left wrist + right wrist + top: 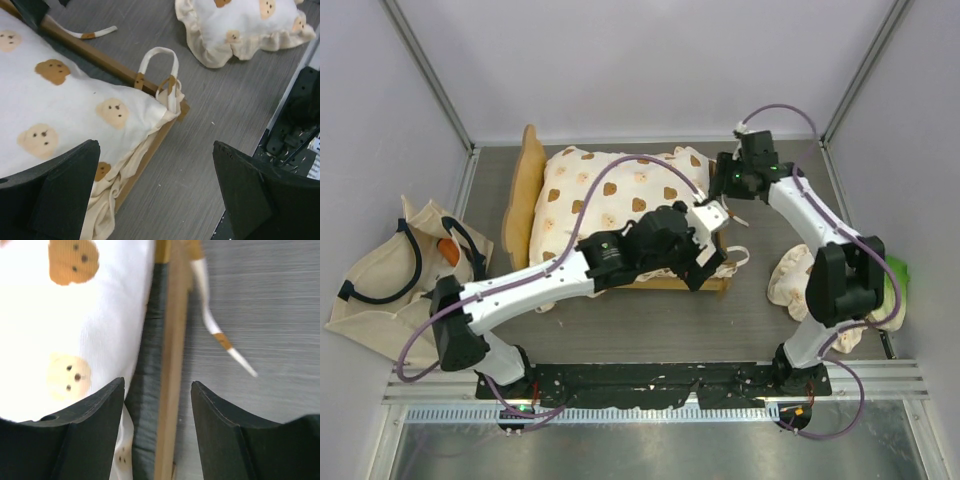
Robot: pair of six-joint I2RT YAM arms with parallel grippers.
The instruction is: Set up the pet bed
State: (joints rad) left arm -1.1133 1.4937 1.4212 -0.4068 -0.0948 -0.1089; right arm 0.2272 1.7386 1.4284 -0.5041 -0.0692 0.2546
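Observation:
The pet bed stands mid-table, its scalloped wooden headboard [525, 200] on the left and the bear-print cushion [610, 195] lying in it. My left gripper [705, 265] hovers open over the bed's near right corner, and nothing lies between its fingers [60, 195]. In the left wrist view the cushion [65, 110] fills the left of the frame, and a tie loop [160, 65] hangs at the corner rail [100, 57]. My right gripper [157, 430] is open at the far right corner, its jaws astride the wood rail [172, 365] and grey fabric [150, 390] without touching them.
A small ruffled bear-print pillow [790, 280] lies on the table right of the bed. A beige tote bag [380, 270] with black handles lies at the left wall. A green toy [897, 272] lies by the right wall. A loose tie strap [215, 330] trails off the bed's rail.

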